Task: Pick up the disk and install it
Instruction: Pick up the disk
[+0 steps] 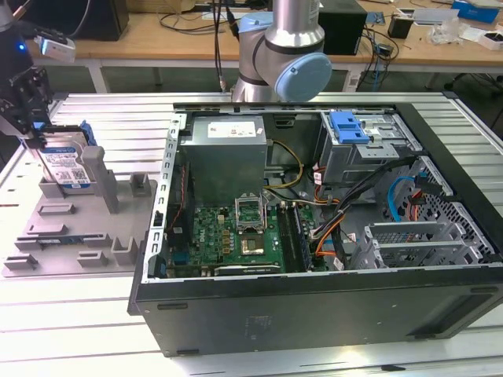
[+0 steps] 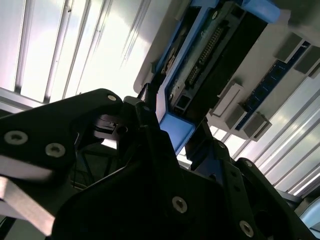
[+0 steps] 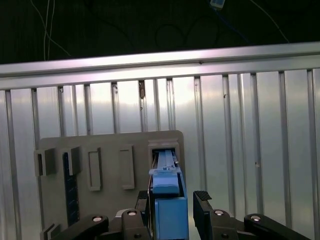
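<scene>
Exterior view: my end effector (image 1: 30, 110) hangs over the disk (image 1: 67, 163), which stands on edge in the grey fixture (image 1: 71, 232), well apart from the uncovered computer case (image 1: 314, 306).
End effector: parted, clamping nothing; in the first wrist view the fingers (image 3: 202, 199) straddle the disk's blue frame, with a slim gap on one side.
Grip advice: I judge it best to close squarely on the frame's flat sides, centred and upright, so the disk does not bind in its slot.
Disk: flat silver slab, white-and-blue label, smooth blue plastic frame.
Fixture: matte grey plastic, blocky ribs and slots.
Counter (image 1: 71, 330): ribbed shiny aluminium.
</scene>
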Controlling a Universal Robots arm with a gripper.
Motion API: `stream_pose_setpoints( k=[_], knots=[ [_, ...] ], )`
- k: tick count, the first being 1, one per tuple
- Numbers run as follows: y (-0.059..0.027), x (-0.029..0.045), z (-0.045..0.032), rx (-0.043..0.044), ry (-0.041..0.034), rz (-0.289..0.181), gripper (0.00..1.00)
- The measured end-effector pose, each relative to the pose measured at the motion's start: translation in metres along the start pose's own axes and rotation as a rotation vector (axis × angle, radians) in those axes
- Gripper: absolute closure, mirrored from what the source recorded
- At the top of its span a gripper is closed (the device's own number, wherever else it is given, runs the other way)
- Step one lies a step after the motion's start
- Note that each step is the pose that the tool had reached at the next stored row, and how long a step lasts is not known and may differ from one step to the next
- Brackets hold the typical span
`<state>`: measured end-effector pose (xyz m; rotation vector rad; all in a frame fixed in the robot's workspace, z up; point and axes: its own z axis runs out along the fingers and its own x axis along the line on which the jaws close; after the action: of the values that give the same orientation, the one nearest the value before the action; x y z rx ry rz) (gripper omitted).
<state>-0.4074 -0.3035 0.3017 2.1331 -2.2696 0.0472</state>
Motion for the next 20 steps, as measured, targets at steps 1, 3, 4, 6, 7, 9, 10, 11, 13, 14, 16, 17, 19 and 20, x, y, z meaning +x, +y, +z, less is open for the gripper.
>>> stream_pose_setpoints(
  k=[1,3,4,6,7,9,10,11,13,14,16,17,19,20],
  knots=[
    [0.0000,0.0000,0.0005,0.0000,-0.0001,0.000,0.52],
    [0.0000,-0.0001,0.0015,0.0000,-0.0004,0.000,0.52],
    [0.0000,-0.0001,0.0020,-0.0001,-0.0005,0.000,0.52],
    [0.0000,-0.0001,0.0029,-0.0001,-0.0008,0.000,0.52],
    [0.0000,-0.0001,0.0034,-0.0001,-0.0009,0.000,0.52],
    [0.0000,-0.0002,0.0043,-0.0001,-0.0010,0.000,0.61],
    [0.0000,-0.0002,0.0051,-0.0001,-0.0013,0.000,0.61],
    [0.0000,-0.0002,0.0058,-0.0001,-0.0015,0.000,0.61],
    [0.0000,-0.0002,0.0064,-0.0002,-0.0017,0.000,0.61],
    [0.0000,-0.0003,0.0068,-0.0001,-0.0018,0.000,0.61],
    [0.0000,-0.0003,0.0073,-0.0002,-0.0019,0.000,0.61],
    [0.0000,-0.0003,0.0083,-0.0002,-0.0018,0.000,0.63],
    [0.0000,-0.0003,0.0093,-0.0003,-0.0018,0.000,0.63],
    [0.0000,-0.0003,0.0094,-0.0004,-0.0018,0.000,0.63]
  ],
)
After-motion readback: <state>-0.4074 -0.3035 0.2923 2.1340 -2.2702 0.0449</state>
